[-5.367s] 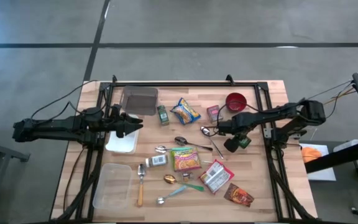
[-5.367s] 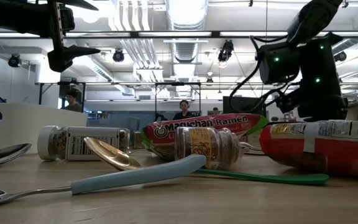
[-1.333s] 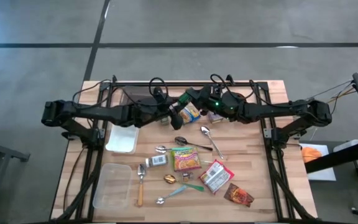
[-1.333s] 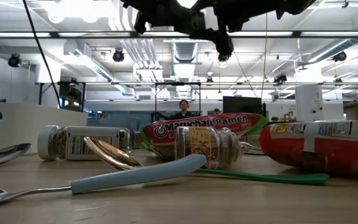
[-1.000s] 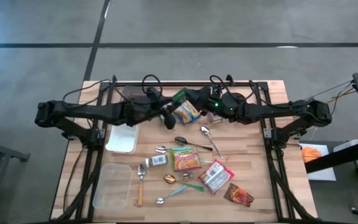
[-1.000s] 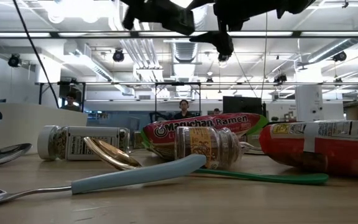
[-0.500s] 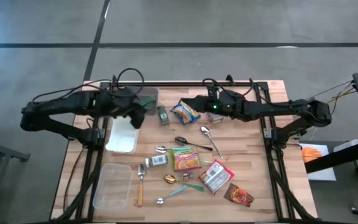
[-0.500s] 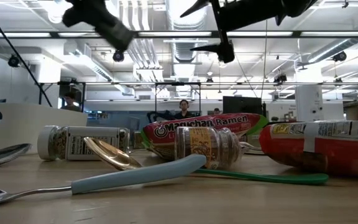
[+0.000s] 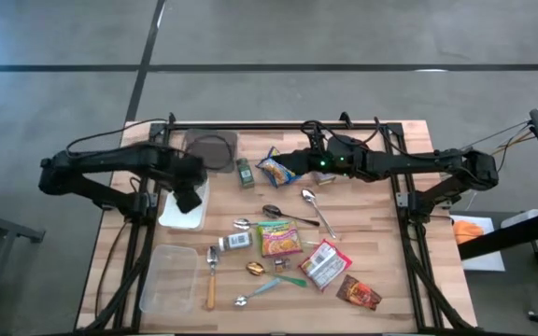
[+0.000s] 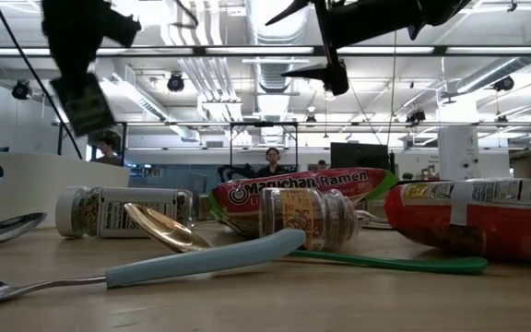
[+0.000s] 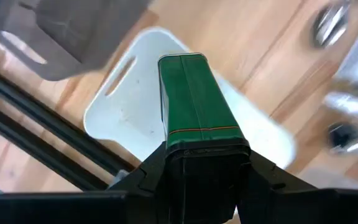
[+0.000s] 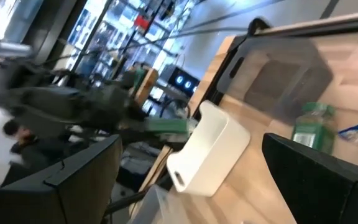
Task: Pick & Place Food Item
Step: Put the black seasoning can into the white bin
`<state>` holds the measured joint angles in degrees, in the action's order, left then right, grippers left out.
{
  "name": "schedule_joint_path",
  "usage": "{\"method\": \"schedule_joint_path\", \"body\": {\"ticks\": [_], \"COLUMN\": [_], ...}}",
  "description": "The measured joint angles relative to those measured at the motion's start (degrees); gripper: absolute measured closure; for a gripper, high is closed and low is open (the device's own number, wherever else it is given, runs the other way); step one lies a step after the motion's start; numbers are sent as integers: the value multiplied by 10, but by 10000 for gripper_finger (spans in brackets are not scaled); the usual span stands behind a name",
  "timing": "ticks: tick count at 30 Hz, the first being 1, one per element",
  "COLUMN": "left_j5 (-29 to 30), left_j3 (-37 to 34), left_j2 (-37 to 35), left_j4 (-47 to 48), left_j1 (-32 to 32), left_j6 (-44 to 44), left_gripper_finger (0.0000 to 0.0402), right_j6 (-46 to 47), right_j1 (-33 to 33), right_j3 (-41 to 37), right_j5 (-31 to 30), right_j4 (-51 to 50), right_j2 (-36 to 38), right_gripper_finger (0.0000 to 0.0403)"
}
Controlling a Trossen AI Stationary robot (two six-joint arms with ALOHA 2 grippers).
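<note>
Table point(image 9: 409, 280): wooden top, both my arms reaching in over it from either side.

White bin point(image 9: 177, 217): at the table's left side, beside the smoky grey container point(image 9: 211, 147). I judge it the drop point, since my left arm hangs over it.

Clear container point(image 9: 168, 278): near the front left corner, nothing in it that I can see.

Left gripper point(image 9: 190, 201): above the white bin, fingers closed partway on the green tin point(image 11: 194, 102). The left wrist view shows the tin clamped at one end between my fingers, its long body pointing out over the bin's white floor point(image 11: 129, 112).

Right gripper point(image 9: 292, 161): raised over the back middle of the table, near the yellow snack bag point(image 9: 277, 168); jaws spread wide, holding nothing.

Loose items, centre: ramen packet point(image 9: 279, 238), red-and-white packet point(image 9: 323, 264), spice jar point(image 9: 236, 241), several spoons point(image 9: 318, 211).

Progress, as I judge it: pick done, carry about done. Left to do: lower the tin into the bin and let go.
</note>
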<state>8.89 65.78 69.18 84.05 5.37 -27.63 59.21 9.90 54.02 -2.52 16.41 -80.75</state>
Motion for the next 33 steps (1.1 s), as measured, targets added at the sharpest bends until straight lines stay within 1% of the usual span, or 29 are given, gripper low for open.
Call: {"method": "schedule_joint_path", "body": {"ticks": [2,4,6,9,11,14,17,22,29,33], "left_j5": [-22,-64,-88,-92,-90,-90,-89,-94,-114,-124], "left_j3": [-44,-88,-129,-169,-182,-190,-191,-189,-190,-190], "left_j2": [-5,-15,-24,-26,-20,-3,18,36,44,45], "left_j4": [-19,-47,-76,-98,-103,-110,-114,-126,-133,-137], "left_j1": [11,33,63,126,173,234,270,293,305,308], "left_j6": [21,34,33,24,33,65,104,113,83,47], "left_gripper_finger": [281,281,281,281,281,281,281,281,281,281], "right_j6": [-5,-9,-10,-12,-11,-9,-9,-7,-9,-9], "right_j1": [0,-1,-4,-6,-7,-9,-14,-22,-28,-28], "right_j3": [0,0,0,0,0,0,0,0,0,0], "right_j5": [22,38,41,41,40,40,41,41,41,38], "right_j4": [0,0,0,1,1,1,1,1,1,1], "right_j2": [0,1,4,8,8,9,9,9,10,10], "right_gripper_finger": [19,19,19,19,19,19,19,19,19,19]}}
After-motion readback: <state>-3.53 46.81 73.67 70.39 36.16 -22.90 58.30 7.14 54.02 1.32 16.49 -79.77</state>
